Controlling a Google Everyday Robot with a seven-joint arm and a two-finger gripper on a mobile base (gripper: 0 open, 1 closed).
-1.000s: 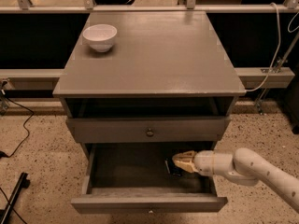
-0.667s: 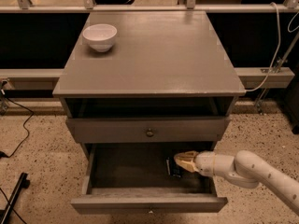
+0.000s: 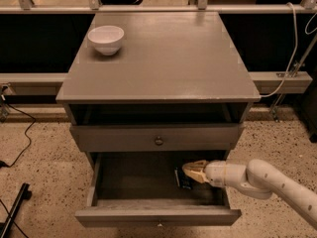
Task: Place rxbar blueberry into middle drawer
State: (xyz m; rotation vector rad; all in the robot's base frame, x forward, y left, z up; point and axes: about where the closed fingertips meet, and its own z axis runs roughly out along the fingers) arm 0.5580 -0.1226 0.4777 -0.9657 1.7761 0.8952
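Gripper [image 3: 191, 171] (barely shifted) in grey drawer [image 3: 129, 180]

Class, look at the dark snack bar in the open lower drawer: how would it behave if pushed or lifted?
The rxbar blueberry, at the tip of the claw inside the middle drawer, looks small and flat, so it is probably light and unlikely to roll. Its wrapper may slide easily on the plain grey floor.

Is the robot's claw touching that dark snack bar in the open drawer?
Cannot tell. In the camera view the gripper overlaps the right edge of the snack bar in the drawer; neither contact nor gap shows plainly.
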